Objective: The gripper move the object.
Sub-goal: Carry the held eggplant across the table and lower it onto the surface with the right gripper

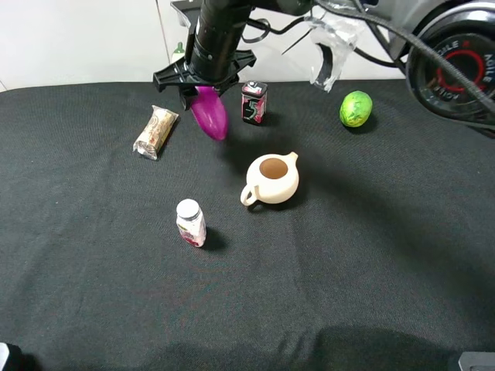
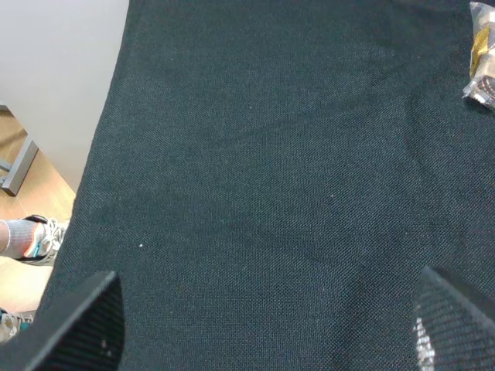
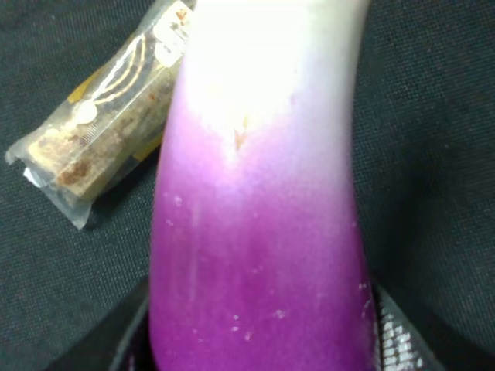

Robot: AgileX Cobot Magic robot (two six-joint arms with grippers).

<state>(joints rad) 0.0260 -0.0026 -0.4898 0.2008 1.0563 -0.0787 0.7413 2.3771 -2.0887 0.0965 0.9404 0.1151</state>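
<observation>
**A:** Which step are we on?

**B:** The carry. Our right gripper [image 1: 203, 91] is clamped on the eggplant [image 3: 255, 232], which hangs between the jaws, seemingly off the cloth [image 1: 348, 255]. Our left gripper [image 2: 267, 332] stands wide and empty.

**A:** And next?

**B:** A set-down, we judge. We lower it clear of the snack bar [image 1: 155, 132] just beside the jaws, then release.

This looks like a robotics lab or test bench. A table under a black cloth [image 1: 348, 294] stands against a plain white wall [image 1: 77, 39], and a grey-and-black robot arm [image 1: 220, 35] trailing loose cables [image 1: 371, 31] hangs over it. The props are small and mismatched: a toy eggplant [image 1: 209, 113] at the arm, and on the cloth a green fruit [image 1: 356, 108], teapot [image 1: 273, 179], bottle [image 1: 190, 222], snack bar [image 1: 155, 132] and box [image 1: 254, 102]. Past the table edge are a wood floor [image 2: 35, 202] and a sneaker [image 2: 35, 238].
</observation>
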